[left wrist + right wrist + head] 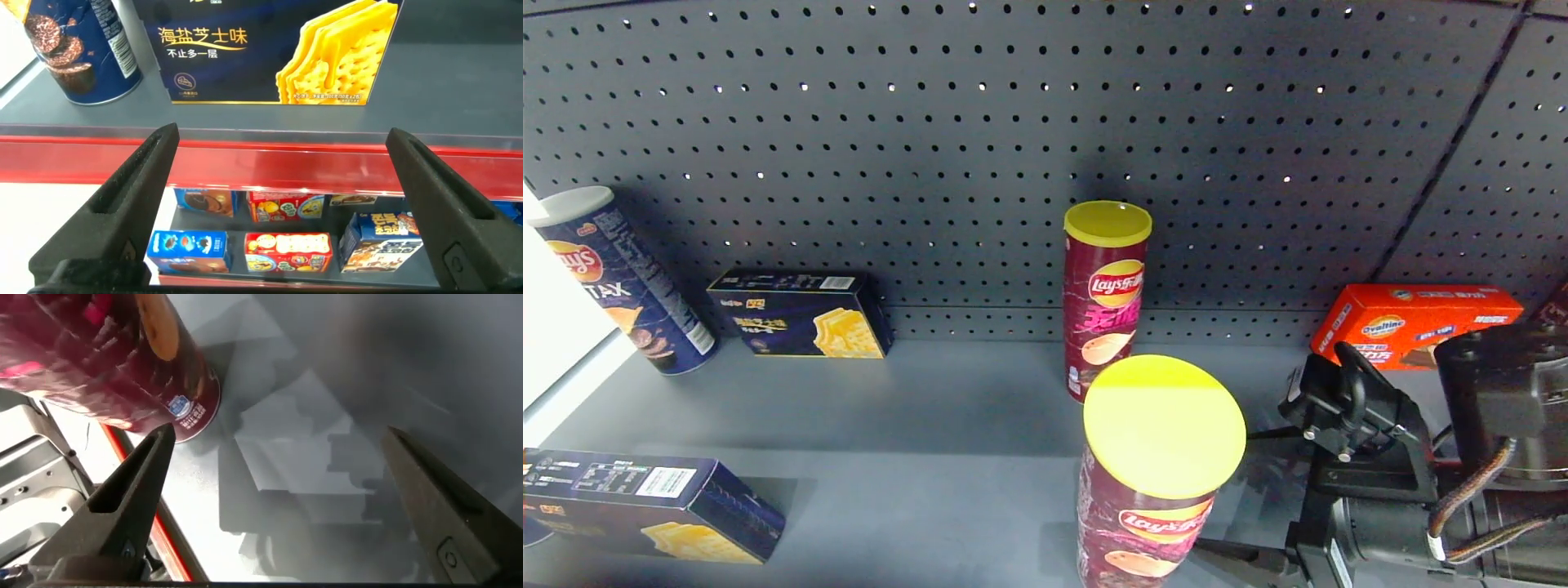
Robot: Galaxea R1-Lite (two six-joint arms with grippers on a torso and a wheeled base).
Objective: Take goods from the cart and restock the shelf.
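Two maroon chip cans with yellow lids stand on the grey shelf (915, 408): one near the pegboard (1106, 302), one near the front edge (1158, 482). In the right wrist view my right gripper (282, 506) is open over the shelf floor, with the base of a maroon can (106, 367) just beside one finger and nothing between the fingers. My right arm (1372, 441) sits right of the front can. My left gripper (282, 212) is open in front of the shelf's red edge strip (261, 155), facing a dark blue cracker box (270, 49).
A blue chip can (621, 278) and a dark blue cracker box (800, 314) stand at the back left, another such box (645, 506) at the front left, an orange box (1413, 322) at the back right. Small boxes (286, 245) fill the lower shelf.
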